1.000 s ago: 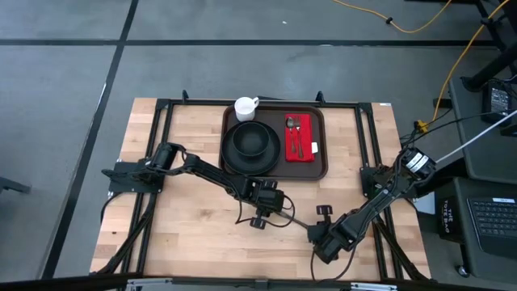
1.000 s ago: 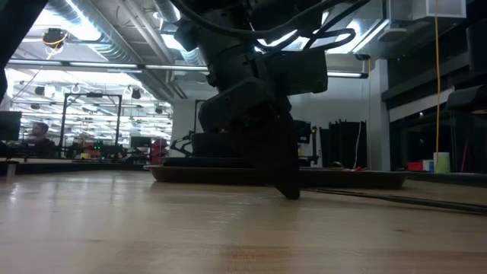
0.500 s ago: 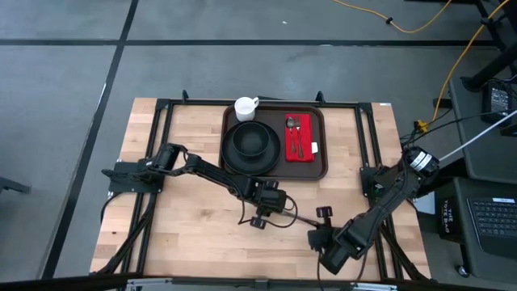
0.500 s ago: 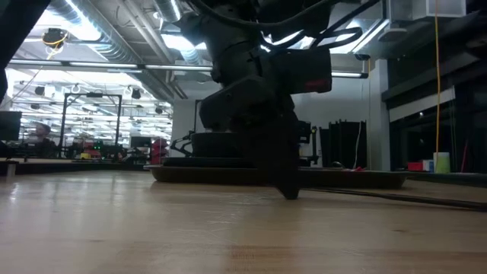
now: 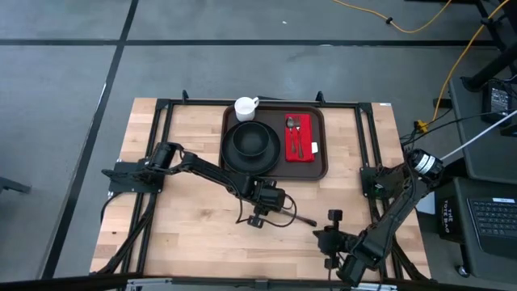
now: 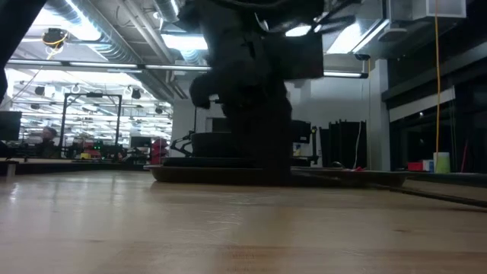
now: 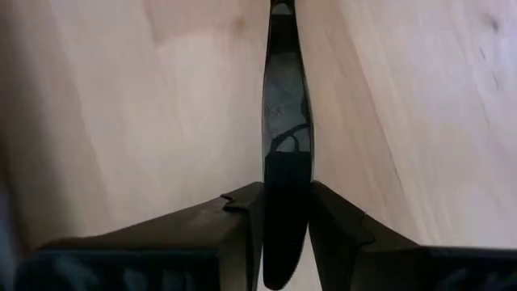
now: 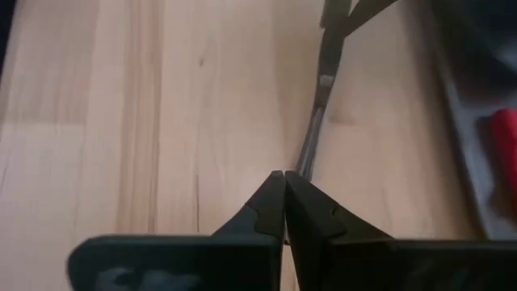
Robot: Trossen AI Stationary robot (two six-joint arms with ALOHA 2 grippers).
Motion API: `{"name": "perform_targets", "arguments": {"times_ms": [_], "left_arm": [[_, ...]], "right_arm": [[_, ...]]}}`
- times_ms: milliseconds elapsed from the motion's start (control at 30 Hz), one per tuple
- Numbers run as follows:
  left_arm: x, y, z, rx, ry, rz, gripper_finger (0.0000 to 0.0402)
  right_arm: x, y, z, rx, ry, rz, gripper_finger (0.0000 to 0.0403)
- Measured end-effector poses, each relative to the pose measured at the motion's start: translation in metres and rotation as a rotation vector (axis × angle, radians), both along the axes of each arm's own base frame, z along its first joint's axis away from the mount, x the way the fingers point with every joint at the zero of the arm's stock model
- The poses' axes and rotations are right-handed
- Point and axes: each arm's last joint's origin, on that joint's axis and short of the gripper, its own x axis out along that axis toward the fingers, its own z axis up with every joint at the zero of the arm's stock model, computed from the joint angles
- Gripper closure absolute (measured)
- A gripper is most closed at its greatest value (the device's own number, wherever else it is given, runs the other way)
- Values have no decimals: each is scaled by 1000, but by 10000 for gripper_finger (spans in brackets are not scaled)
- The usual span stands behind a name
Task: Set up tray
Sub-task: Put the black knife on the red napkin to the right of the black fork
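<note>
From above, I see the tray (image 5: 275, 142) lying at the far middle of the wooden table (image 5: 186, 226), dark brown with a raised rim. On it sit a round black plate (image 5: 239, 161) with a black bowl (image 5: 251, 141) on top, and just beside them a red napkin (image 5: 300, 138) carrying cutlery. A white mug (image 5: 245, 108) stands at the tray's far left corner.

My left gripper (image 5: 279, 212) hangs low over the bare boards just in front of the tray. Its wrist camera shows the two fingers (image 7: 239, 234) pinched on a slim dark utensil (image 7: 283, 153), which sticks out forward over the wood; I cannot tell whether it is a knife or something else. In the overhead view the same thin piece (image 5: 300, 218) points from that gripper toward the right arm.

My right gripper (image 5: 327, 240) sits near the front right of the table, well apart from the tray. Its wrist view shows its fingers (image 8: 271, 206) pressed together with nothing between them, the dark utensil (image 8: 319, 121) held in the left gripper beyond and the tray's edge (image 8: 460, 137) off to one side.

At table height, the arm's dark bulk (image 6: 251, 91) blocks the middle of the tray (image 6: 350, 177).
</note>
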Motion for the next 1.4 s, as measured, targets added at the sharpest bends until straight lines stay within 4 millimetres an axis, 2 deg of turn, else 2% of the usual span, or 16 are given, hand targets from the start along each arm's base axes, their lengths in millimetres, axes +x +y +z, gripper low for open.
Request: {"name": "perform_targets", "arguments": {"times_ms": [267,467,1000,1267,1400], "left_arm": [[-8,-2,27,53,-42,26,332],[-14,-10,41,71,-75,17,332],[-23,-20,44,261,-89,91,333],[-25,-17,44,345,-75,122,332],[-26,-17,44,339,-77,146,332]], "right_arm": [[-3,2,3,-62,-116,-13,386],[3,-3,3,-75,-121,-36,386],[39,-36,3,-132,-84,-129,386],[50,-38,3,-127,-30,-39,385],[51,-39,3,-136,-15,-17,367]]}}
